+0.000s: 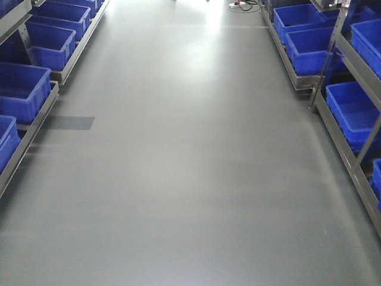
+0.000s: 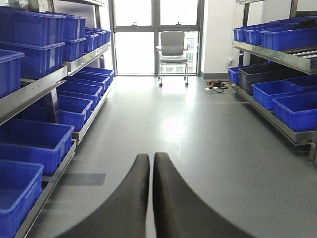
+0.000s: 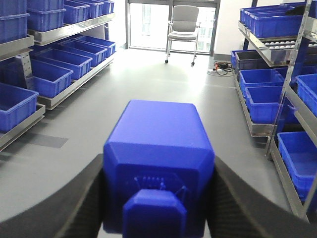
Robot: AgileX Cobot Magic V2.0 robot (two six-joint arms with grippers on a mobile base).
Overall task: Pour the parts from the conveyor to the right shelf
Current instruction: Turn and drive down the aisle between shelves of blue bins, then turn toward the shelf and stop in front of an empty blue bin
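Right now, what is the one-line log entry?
left gripper: shut, empty | right gripper: shut on blue brick | conveyor: not in view

Bright-blue brick (image 3: pixel 158 148); grey floor (image 1: pixel 190 149)

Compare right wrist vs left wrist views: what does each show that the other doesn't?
Right wrist only: the right gripper shut on the blue brick. Left wrist only: the left gripper, fingers together, holding nothing. Both: the grey floor, the office chair at the far end, blue bins on the left rack and the right shelf.
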